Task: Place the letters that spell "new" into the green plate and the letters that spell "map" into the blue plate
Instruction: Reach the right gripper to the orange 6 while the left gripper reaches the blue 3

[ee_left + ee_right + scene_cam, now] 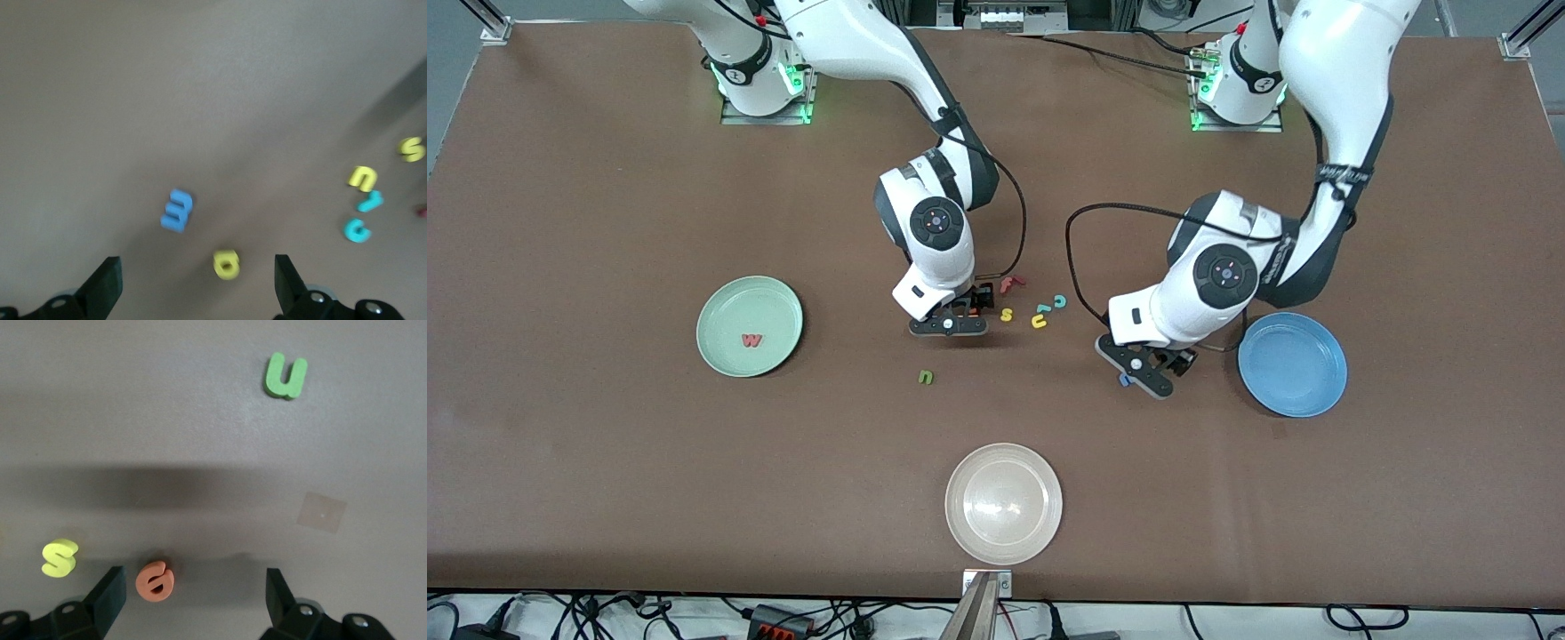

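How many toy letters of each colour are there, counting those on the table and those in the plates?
Yellow: 3 (a, s, u)
Teal: 2 (p, c)
Red: 2 (w, f)
Blue: 1 (m)
Orange: 1 (e)
Green: 1 (n)
Total: 10
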`<move>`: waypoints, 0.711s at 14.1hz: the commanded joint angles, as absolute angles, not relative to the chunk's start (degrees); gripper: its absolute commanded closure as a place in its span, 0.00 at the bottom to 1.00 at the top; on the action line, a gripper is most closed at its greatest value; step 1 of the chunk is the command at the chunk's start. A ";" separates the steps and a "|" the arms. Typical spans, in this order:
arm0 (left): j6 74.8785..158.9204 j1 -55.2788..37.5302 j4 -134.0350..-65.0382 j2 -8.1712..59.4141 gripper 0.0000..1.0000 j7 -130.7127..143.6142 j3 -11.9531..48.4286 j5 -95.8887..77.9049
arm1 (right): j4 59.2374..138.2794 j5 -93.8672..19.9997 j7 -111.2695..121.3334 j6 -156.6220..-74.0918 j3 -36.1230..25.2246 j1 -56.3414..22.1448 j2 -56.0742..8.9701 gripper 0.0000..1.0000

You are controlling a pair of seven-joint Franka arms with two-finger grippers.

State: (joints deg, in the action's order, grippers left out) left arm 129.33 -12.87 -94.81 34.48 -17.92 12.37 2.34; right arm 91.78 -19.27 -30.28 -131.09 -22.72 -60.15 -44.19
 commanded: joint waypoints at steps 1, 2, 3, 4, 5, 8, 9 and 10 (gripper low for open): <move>135.59 -12.57 -94.83 38.40 0.00 -25.21 12.13 3.69 | 90.35 -21.79 -32.78 -130.87 -23.29 -61.00 -45.35 0.10; 137.09 -12.57 -95.18 39.45 0.00 -26.53 12.13 3.87 | 90.35 -23.97 -32.87 -130.87 -23.20 -61.26 -45.35 0.10; 137.89 -12.48 -95.88 39.72 0.00 -27.06 11.95 5.00 | 90.35 -26.43 -32.96 -130.87 -23.12 -61.26 -45.35 0.10; 139.03 -12.13 -96.67 40.07 0.00 -27.33 11.95 6.49 | 90.35 -28.28 -32.87 -130.78 -23.12 -61.26 -45.35 0.11; 139.39 -12.13 -97.11 40.17 0.08 -27.42 11.95 7.46 | 90.35 -28.56 -32.78 -130.78 -23.12 -61.26 -45.35 0.12; 140.09 -12.56 -96.77 41.75 0.30 -27.33 11.95 8.26 | 90.35 -28.39 -32.70 -130.78 -23.12 -61.26 -45.97 0.16; 140.45 -12.74 -96.85 41.92 0.35 -27.33 11.95 8.26 | 90.35 -28.21 -32.52 -130.78 -23.12 -61.35 -46.58 0.18; 140.45 -12.83 -96.86 42.36 0.39 -27.33 12.04 8.26 | 90.35 -28.21 -32.43 -130.87 -23.12 -61.35 -46.76 0.19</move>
State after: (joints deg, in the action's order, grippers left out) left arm 139.32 -12.68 -96.38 42.08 -26.38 11.91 7.11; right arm 91.54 -27.29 -31.85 -131.07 -22.72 -60.89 -45.25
